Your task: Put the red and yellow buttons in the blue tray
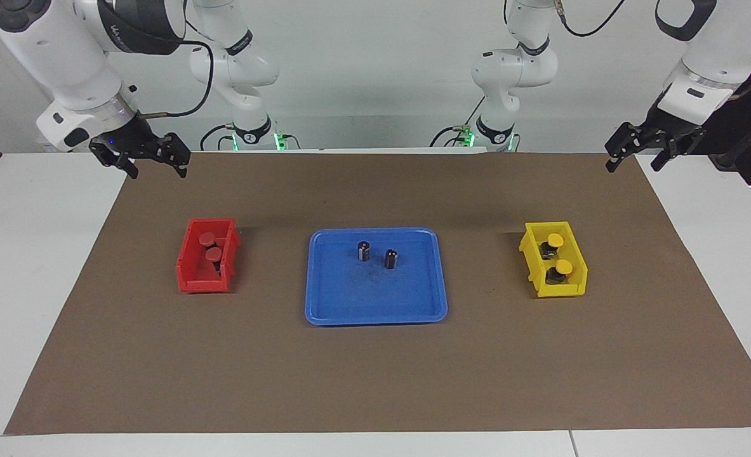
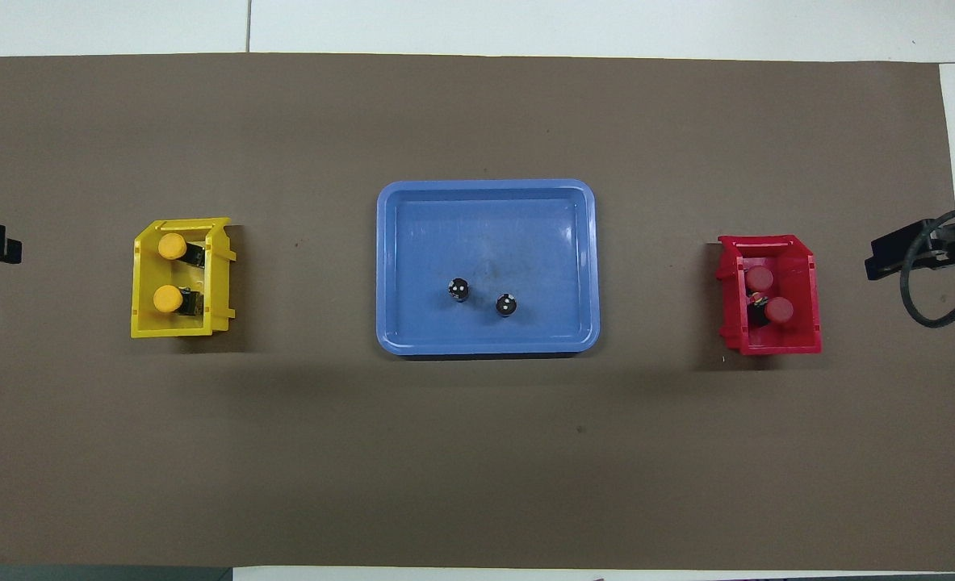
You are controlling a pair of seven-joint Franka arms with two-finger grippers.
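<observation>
The blue tray (image 1: 375,298) (image 2: 485,226) lies at the middle of the brown mat. Two red buttons (image 1: 207,239) (image 2: 760,278) sit in the small red bin (image 1: 200,284) (image 2: 772,347) toward the right arm's end. Two yellow buttons (image 1: 554,240) (image 2: 172,246) sit in the small yellow bin (image 1: 559,291) (image 2: 170,329) toward the left arm's end. My right gripper (image 1: 157,166) is open and empty, in the air over the middle of the mat's edge at its end of the table. My left gripper (image 1: 634,162) is open and empty over the middle of the mat's edge at its own end.
Two dark cap-less cylinders (image 1: 364,251) (image 2: 459,289) stand upright in the tray, in its half nearer to the robots. The brown mat (image 1: 375,381) covers most of the white table. A black cable loops beside the right gripper.
</observation>
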